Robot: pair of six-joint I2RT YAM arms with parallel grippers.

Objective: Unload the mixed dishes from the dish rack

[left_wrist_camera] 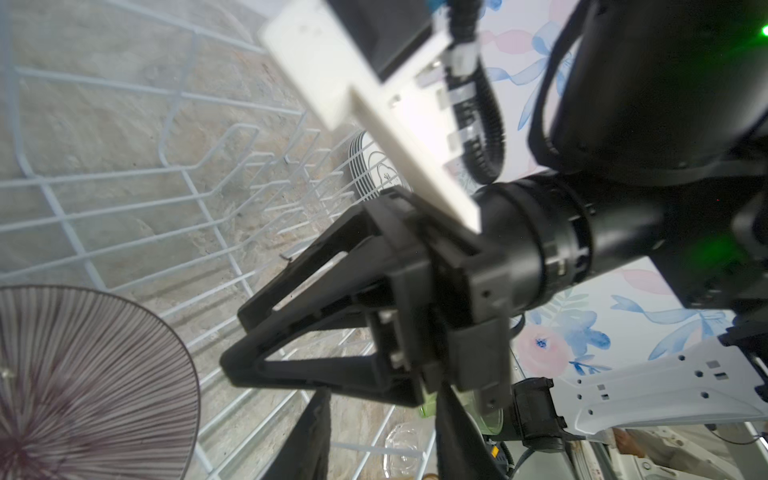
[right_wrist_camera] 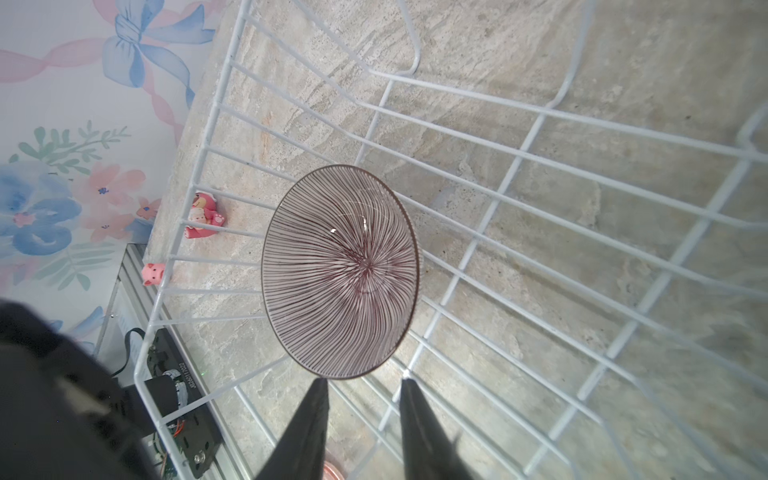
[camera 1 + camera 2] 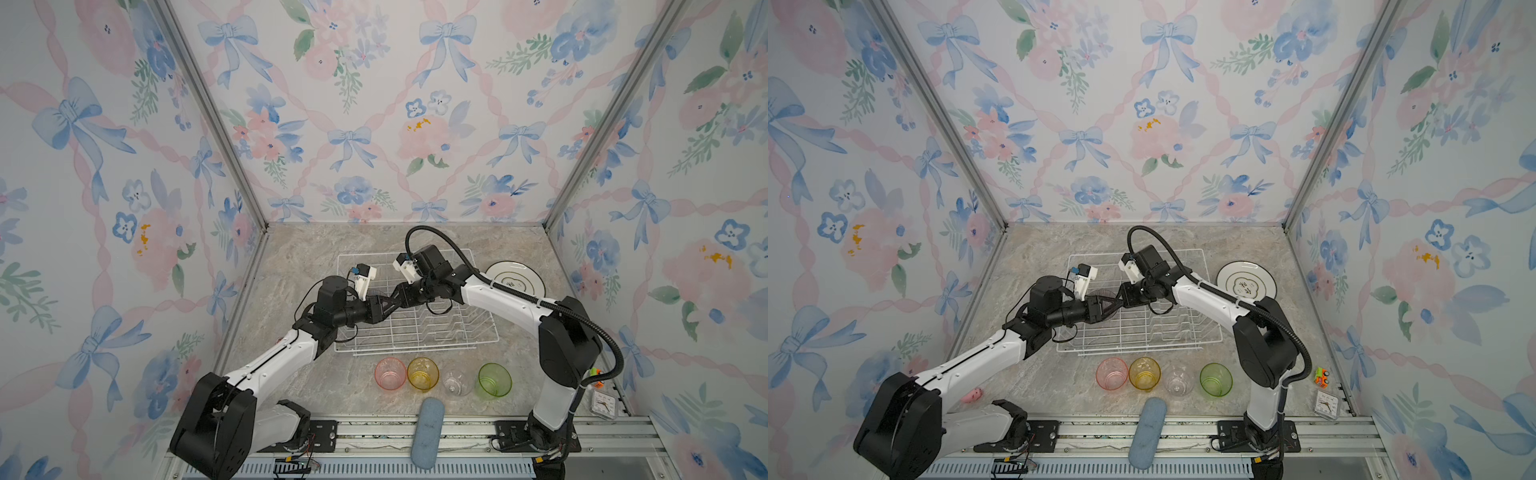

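Right gripper (image 2: 362, 380): jaws part-open, empty, tips at the near rim of the striped bowl (image 2: 340, 270); contact cannot be told. Bowl sits in the dish rack (image 3: 436, 328), at its left end. Left gripper (image 1: 385, 389): jaws apart, empty, beside the bowl.

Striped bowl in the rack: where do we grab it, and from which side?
Pinch the rim of the striped bowl, one finger inside, one outside: it sits mouth-up on the dish rack floor and looks too wide to span. Come down on the edge nearest the right gripper, whose open jaws line up with it.
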